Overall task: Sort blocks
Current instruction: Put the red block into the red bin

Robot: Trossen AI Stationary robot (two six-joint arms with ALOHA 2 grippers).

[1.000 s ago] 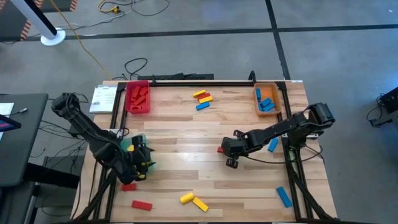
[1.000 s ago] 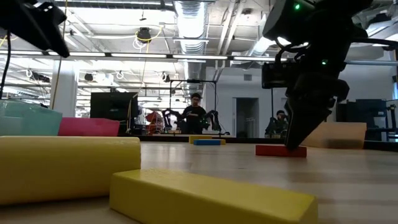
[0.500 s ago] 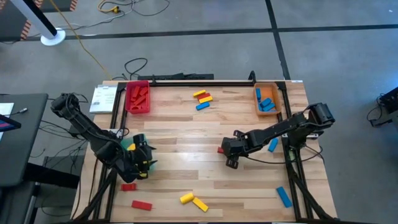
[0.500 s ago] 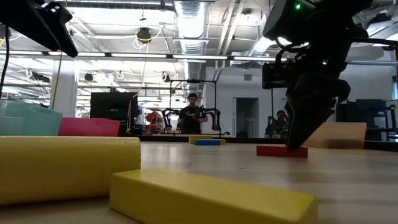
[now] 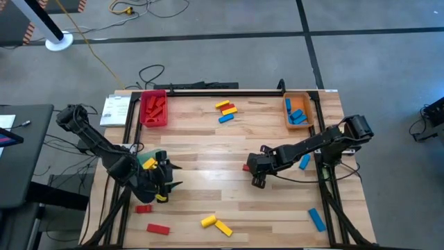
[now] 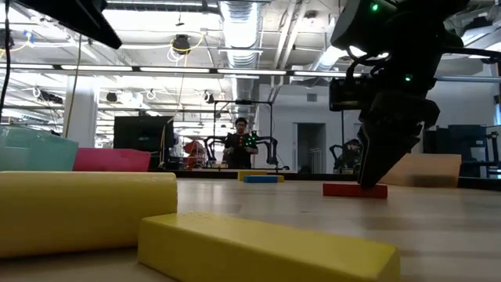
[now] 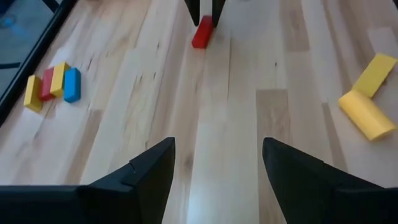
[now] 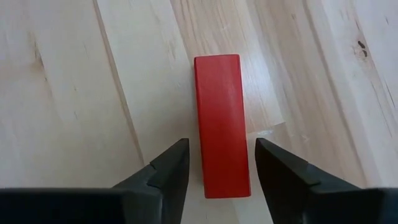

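Observation:
A red block (image 8: 221, 134) lies flat on the wooden table (image 5: 208, 187), right of its middle. My right gripper (image 8: 221, 149) points steeply down over the block's near end, open, with one finger on each long side and a thin gap at both. In the low view my right gripper (image 6: 372, 182) stands at the right end of the red block (image 6: 354, 189). My left gripper (image 7: 217, 146) hovers open and empty above the table's left part (image 5: 170, 182), beside the green tray (image 5: 142, 161).
The red tray (image 5: 153, 109) at the far left holds red blocks. The orange tray (image 5: 298, 111) at the far right holds blue ones. Loose blocks: a yellow, red and blue cluster (image 5: 225, 111), two blue (image 5: 304, 162) (image 5: 316, 219), two yellow (image 5: 216, 223), two red (image 5: 157, 228) (image 5: 143, 208).
My left gripper has swung a little toward the table's right edge, risen slightly and tipped, staying open and empty.

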